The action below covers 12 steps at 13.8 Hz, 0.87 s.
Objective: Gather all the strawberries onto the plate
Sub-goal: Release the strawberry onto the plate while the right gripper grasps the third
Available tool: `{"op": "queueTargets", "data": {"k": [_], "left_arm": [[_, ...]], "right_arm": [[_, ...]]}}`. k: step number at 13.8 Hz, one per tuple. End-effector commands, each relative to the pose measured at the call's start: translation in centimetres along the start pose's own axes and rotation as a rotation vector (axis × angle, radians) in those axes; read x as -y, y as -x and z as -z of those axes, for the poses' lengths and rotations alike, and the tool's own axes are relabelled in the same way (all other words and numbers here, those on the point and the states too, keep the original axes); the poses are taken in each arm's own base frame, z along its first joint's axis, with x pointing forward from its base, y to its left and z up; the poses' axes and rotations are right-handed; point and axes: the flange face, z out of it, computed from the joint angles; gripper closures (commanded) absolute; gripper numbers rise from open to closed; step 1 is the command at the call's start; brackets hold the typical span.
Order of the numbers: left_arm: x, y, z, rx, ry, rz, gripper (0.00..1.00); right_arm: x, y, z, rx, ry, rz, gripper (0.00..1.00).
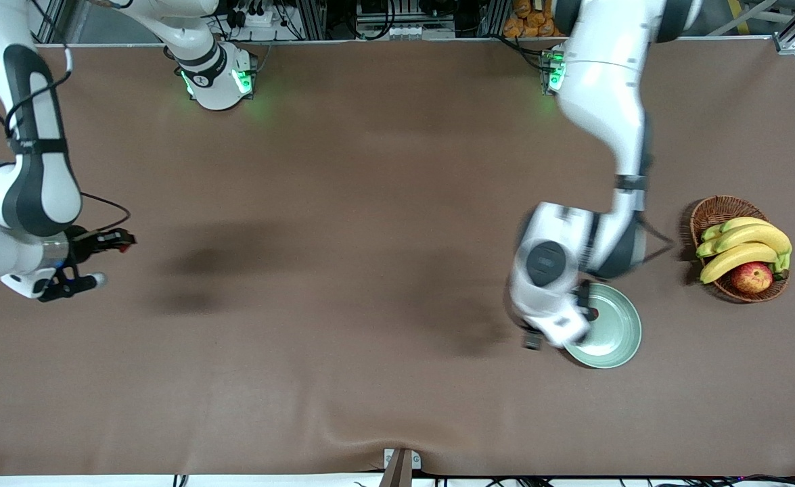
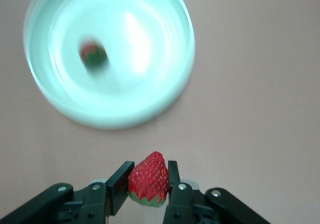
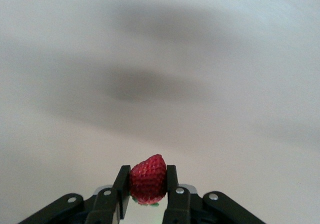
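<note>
The pale green plate (image 1: 617,338) lies beside the basket, toward the left arm's end of the table. One strawberry (image 2: 93,53) lies in the plate (image 2: 150,83). My left gripper (image 2: 148,171) hangs just beside the plate on the right arm's side. It is shut on a second strawberry (image 2: 148,180), tip up between the fingers. My right gripper (image 1: 125,241) is up over the bare table at the right arm's end. It is shut on a third strawberry (image 3: 148,179), as the right wrist view shows (image 3: 148,174).
A brown wicker basket (image 1: 712,210) with bananas (image 1: 742,247) and a red-yellow apple (image 1: 752,277) stands beside the plate. A brown cloth (image 1: 343,270) covers the table.
</note>
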Motion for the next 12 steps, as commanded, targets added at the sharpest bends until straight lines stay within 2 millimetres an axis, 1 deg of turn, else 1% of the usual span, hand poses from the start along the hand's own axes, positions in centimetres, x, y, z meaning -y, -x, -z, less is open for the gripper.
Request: {"op": "queueTargets", "data": {"k": [1,2,3,5,6,7,8,10,12], "left_arm": [[0.3,-8.2,0.0,0.021,-0.078,0.046,1.00],[0.4,-10.7,-0.6,0.027,-0.088,0.070,1.00],[0.5,-12.1,-1.6,0.040,-0.102,0.087,1.00],[0.7,-14.0,-3.4,0.072,-0.125,0.075,1.00],[0.9,-14.4,-4.9,0.086,-0.138,0.067,1.00],[1.1,-14.6,-6.1,0.107,-0.149,0.052,1.00],[1.2,-14.3,-6.8,0.122,-0.157,0.041,1.00],[1.1,-14.3,-7.4,0.124,-0.145,0.037,1.00],[1.2,-14.1,-8.4,0.122,-0.157,0.033,1.00]], "right_arm": [[5.8,-2.2,-1.0,-0.029,-0.088,-0.069,1.00],[9.3,-3.5,-1.6,-0.053,-0.080,-0.053,1.00],[12.6,-4.9,-2.0,-0.102,-0.050,-0.024,1.00],[19.0,-7.3,-4.3,-0.175,-0.006,0.004,1.00],[21.4,-7.9,-5.4,-0.188,-0.013,-0.047,1.00],[23.2,-8.4,-7.2,-0.175,-0.024,-0.091,1.00],[25.4,-8.9,-8.9,-0.162,-0.026,-0.084,0.99],[28.8,-9.5,-11.5,-0.139,-0.060,-0.066,0.96],[32.0,-10.3,-14.1,-0.133,-0.070,-0.034,0.96]]}}
